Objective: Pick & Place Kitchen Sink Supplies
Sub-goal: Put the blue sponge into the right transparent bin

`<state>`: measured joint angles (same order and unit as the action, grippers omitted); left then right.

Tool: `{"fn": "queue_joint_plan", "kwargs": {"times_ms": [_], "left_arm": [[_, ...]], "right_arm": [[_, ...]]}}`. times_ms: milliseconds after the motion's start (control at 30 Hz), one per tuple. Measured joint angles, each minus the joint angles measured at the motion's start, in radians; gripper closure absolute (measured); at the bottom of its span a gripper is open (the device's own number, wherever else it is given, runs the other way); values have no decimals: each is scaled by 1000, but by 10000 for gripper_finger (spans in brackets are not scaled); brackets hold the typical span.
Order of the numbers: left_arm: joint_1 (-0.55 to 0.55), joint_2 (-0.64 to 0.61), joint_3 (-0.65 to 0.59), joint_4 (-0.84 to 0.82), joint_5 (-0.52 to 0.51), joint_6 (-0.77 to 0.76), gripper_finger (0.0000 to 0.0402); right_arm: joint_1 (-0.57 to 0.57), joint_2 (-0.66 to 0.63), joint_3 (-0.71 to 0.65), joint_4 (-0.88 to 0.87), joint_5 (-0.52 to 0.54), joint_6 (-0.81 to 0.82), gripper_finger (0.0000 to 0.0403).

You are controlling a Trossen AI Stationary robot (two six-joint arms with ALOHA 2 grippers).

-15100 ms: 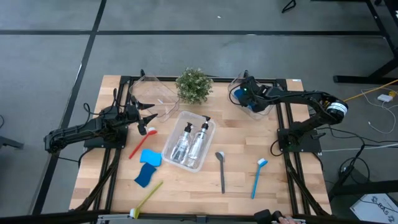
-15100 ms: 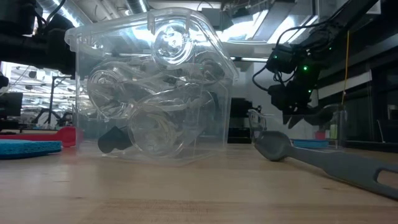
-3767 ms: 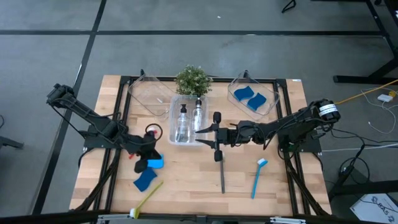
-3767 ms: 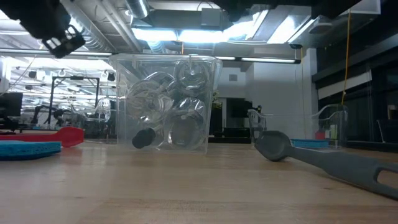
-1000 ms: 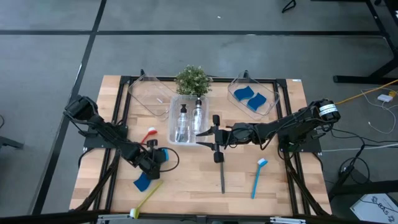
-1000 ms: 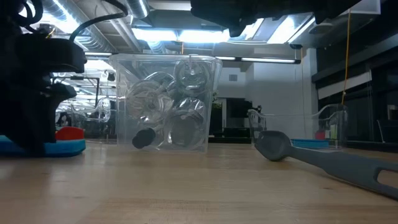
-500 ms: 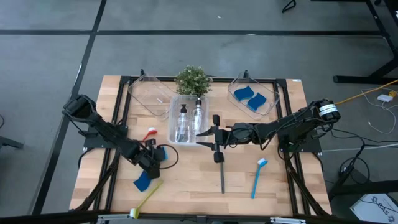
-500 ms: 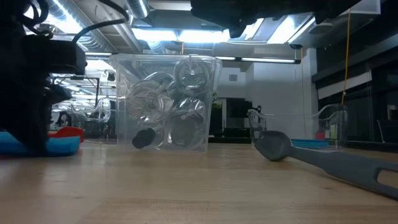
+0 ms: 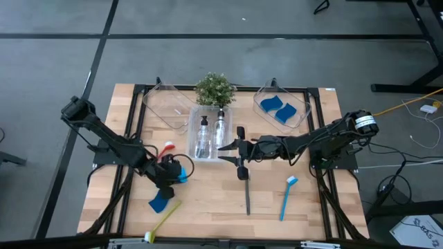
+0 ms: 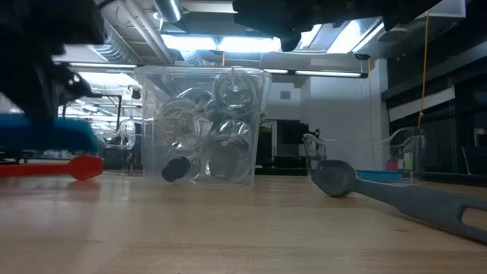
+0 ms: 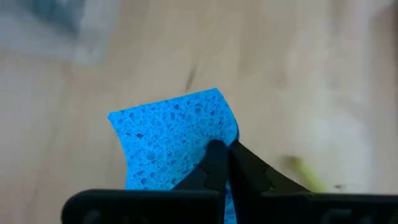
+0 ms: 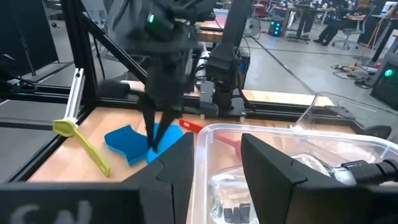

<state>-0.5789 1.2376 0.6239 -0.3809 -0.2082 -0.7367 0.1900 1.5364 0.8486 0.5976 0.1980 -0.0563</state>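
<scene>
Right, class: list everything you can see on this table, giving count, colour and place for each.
Sponges: four, blue; two in right rear bin, one on table front left, one lifted in left hand.
Pump bottles: two, clear, black tops; in middle bin.
Brushes: four; red left of middle bin, grey and blue front right, yellow-green front left.
Bins: three, clear; along the rear.
Plant: one, green; rear centre.
Left hand: shut on a sponge.
Right hand: open, at middle bin's side.

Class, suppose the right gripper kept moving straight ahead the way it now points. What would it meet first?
Probably the left arm: in the right wrist view the right gripper's open fingers point over the clear bin holding the pump bottles, though depth is uncertain.
</scene>
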Motion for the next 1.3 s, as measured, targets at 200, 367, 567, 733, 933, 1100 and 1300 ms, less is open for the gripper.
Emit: {"fn": "queue_joint_plan", "kwargs": {"times_ms": [200, 367, 567, 733, 933, 1100, 1300], "left_arm": [[-1, -111, 1, 172, 80, 107, 399], [-2, -179, 2, 392, 152, 316, 399], [1, -210, 4, 622, 132, 590, 399], [57, -182, 4, 756, 143, 755, 399], [186, -74, 5, 912, 340, 762, 399], [272, 44, 5, 1122, 529, 736, 399], [343, 122, 5, 1226, 605, 680, 399]], "right_arm": [[0, 0, 0, 0, 0, -3, 270], [0, 0, 0, 1, -38, -5, 270], [0, 0, 0, 2, -109, -51, 270], [1, 0, 0, 13, -190, -121, 270], [1, 0, 0, 42, -264, -158, 270], [1, 0, 0, 48, -280, -158, 270], [3, 0, 0, 49, -333, -158, 270]]}}
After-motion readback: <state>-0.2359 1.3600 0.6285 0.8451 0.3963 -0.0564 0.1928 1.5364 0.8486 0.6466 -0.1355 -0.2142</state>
